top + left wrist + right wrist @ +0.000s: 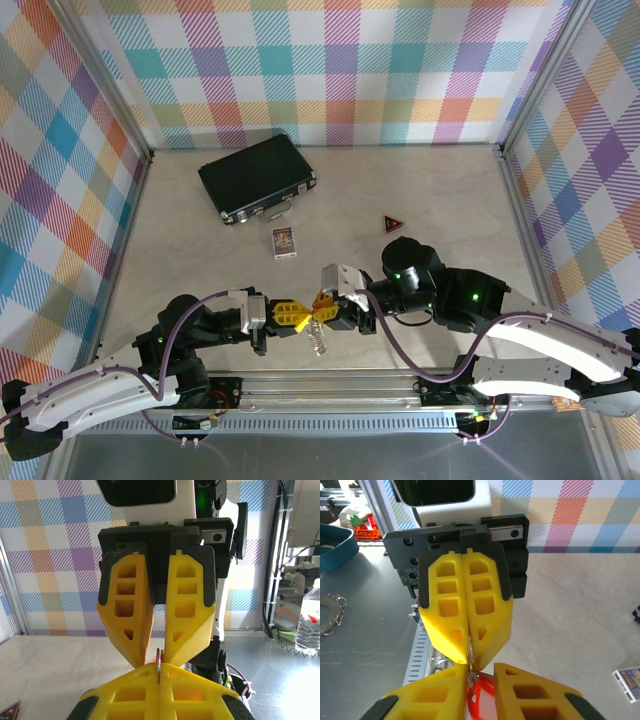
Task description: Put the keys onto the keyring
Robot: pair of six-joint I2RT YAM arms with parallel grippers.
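Clenching the keyring (159,666), left gripper (302,320) faces right gripper (325,308) closing on the keys (475,702) at six o'clock. Misaligned threading could drop them

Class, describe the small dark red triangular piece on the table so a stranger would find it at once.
Start at the black case near the back of the table. To its right, alone on bare tabletop, sits the dark red triangle. Unlike the rectangular card in front of the case, it is three-cornered and red.
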